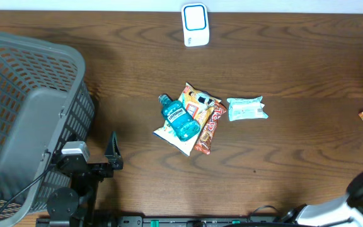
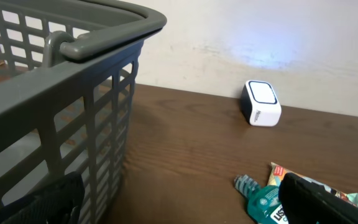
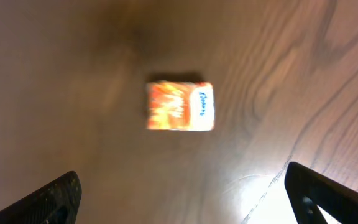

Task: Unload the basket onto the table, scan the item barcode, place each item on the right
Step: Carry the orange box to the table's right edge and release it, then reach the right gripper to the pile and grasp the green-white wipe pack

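Wide open and empty, the right gripper (image 3: 182,186) hangs over the orange packet (image 3: 180,106) lying flat on the tabletop (image 1: 295,164), well apart from the scanner (image 1: 195,25). Best come down centred, closing across its narrower sides.

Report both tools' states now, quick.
Left tool: open, holding nothing.
Right tool: open, empty; the small orange cardboard box lies ungripped ahead of it.

From where I stand, the white label on the blue mouthwash bottle (image 1: 182,121) reads LISTERINE, the blue lettering on the small orange packet (image 3: 180,106) is blurred beyond reading, and the red snack bar (image 1: 210,127) carries print too small to make out.
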